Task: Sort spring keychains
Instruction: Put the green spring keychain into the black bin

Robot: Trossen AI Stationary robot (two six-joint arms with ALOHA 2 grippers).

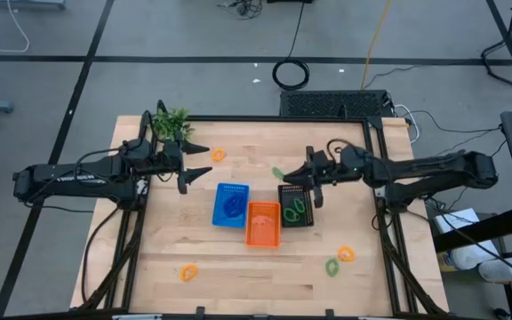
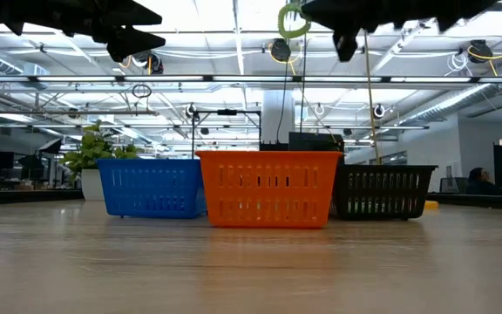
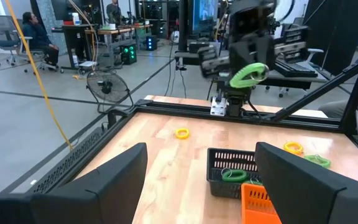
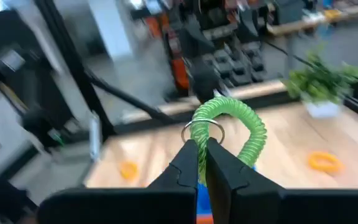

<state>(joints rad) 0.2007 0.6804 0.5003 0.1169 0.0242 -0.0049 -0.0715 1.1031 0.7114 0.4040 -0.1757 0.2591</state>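
My right gripper (image 4: 201, 144) is shut on a green spring keychain (image 4: 232, 123) and hovers high over the table, just to the far left of the black basket (image 1: 295, 204). More green keychains (image 1: 297, 210) lie in that basket. The blue basket (image 1: 231, 204) holds blue ones, and the orange basket (image 1: 263, 224) stands between the two. Loose on the table lie orange keychains (image 1: 218, 154) (image 1: 188, 272) (image 1: 346, 254) and a green one (image 1: 332, 266). My left gripper (image 1: 200, 162) is open, raised left of the blue basket, touching nothing. My right gripper pinches the green keychain between its two fingers (image 4: 188, 163), at the coil's end by the metal ring (image 4: 202, 132). The fingers reach about level from the table's right. The coil arcs out past the fingertips, lifted clear of the table (image 2: 292, 22).
A potted green plant (image 1: 172, 124) stands at the far left corner, close behind my left arm. The three baskets sit side by side in the table's middle. Bare wood lies along the near edge (image 1: 256, 284). People and desks show in the room beyond.
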